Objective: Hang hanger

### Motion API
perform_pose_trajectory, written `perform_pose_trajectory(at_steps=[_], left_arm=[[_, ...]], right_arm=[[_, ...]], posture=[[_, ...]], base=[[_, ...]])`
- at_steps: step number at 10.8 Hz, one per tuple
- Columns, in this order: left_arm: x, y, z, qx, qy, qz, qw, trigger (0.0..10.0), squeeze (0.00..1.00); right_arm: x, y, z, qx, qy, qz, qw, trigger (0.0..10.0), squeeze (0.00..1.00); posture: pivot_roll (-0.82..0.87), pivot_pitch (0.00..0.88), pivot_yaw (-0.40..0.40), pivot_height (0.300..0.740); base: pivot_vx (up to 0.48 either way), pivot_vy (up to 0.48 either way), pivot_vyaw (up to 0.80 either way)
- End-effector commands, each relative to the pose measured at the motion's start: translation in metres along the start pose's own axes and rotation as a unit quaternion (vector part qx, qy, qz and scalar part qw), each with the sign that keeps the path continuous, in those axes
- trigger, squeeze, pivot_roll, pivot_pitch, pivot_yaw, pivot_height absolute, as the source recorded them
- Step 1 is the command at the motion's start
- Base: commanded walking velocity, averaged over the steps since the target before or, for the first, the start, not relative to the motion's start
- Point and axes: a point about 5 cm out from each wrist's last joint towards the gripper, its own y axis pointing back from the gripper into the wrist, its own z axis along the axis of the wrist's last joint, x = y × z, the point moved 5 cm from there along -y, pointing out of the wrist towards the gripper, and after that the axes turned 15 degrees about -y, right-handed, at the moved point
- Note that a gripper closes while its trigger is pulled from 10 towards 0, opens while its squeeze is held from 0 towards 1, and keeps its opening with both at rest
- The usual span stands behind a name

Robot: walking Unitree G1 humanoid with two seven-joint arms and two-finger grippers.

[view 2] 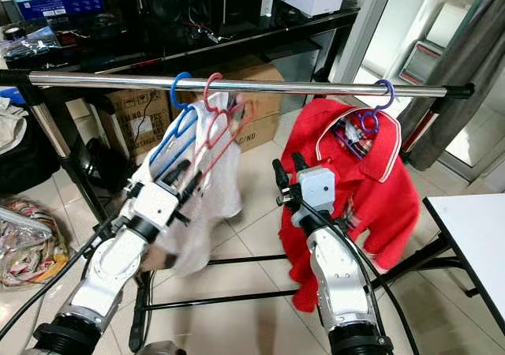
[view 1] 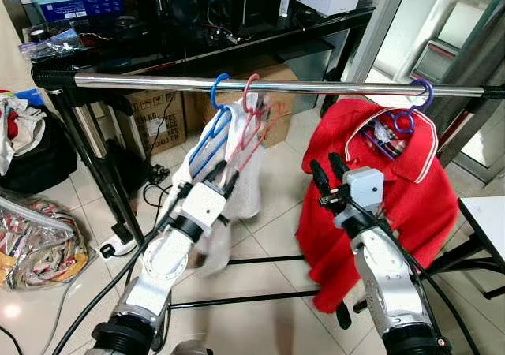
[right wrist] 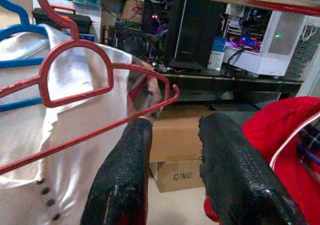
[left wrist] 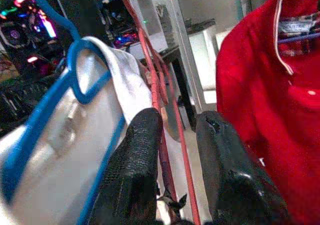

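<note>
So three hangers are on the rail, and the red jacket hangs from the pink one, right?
Not quite. Three hangers do hang on the rail, but the red jacket is on the purple hanger. The pink hanger sits beside the blue hanger, by the white shirt. The left eye view shows it.

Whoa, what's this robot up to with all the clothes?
It is hanging laundry on a metal rail. The left end effector is raised at a bare red hanger by a white shirt; the hanger's hook is over the rail, beside a blue hanger, and its thin red bars pass between the open fingers. The right end effector is up, open and empty, in front of a red jacket already hung further along the rail.
</note>
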Motion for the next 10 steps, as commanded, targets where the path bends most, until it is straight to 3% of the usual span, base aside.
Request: perform_pose_trajectory(at_steps=[1, 4, 7, 10], left_arm=[[-0.003, -0.002, 0.0, 0.001, 0.005, -0.009, 1.0, 10.0, 0.0], [0.005, -0.005, 0.001, 0.002, 0.011, 0.008, 1.0, 10.0, 0.0], [0.012, -0.006, -0.011, 0.04, 0.035, 0.03, 0.998, 10.0, 0.0], [0.007, -0.008, -0.013, 0.046, 0.045, 0.012, 0.998, 10.0, 0.0]], right_arm=[[-0.004, -0.002, 0.0, 0.0, -0.001, -0.006, 1.0, 10.0, 0.0], [-0.004, -0.003, 0.0, 0.0, -0.002, -0.006, 1.0, 10.0, 0.0], [-0.002, -0.002, 0.0, 0.0, -0.004, -0.006, 1.0, 10.0, 0.0], [-0.002, -0.003, 0.0, 0.0, -0.004, -0.006, 1.0, 10.0, 0.0]], posture=[[0.23, 0.0, -0.069, 0.74], [0.23, 0.0, -0.069, 0.74], [0.23, 0.0, -0.069, 0.74], [0.23, 0.0, -0.069, 0.74]], base=[[0.0, 0.0, 0.0], [0.0, 0.0, 0.0], [0.0, 0.0, 0.0], [0.0, 0.0, 0.0]])
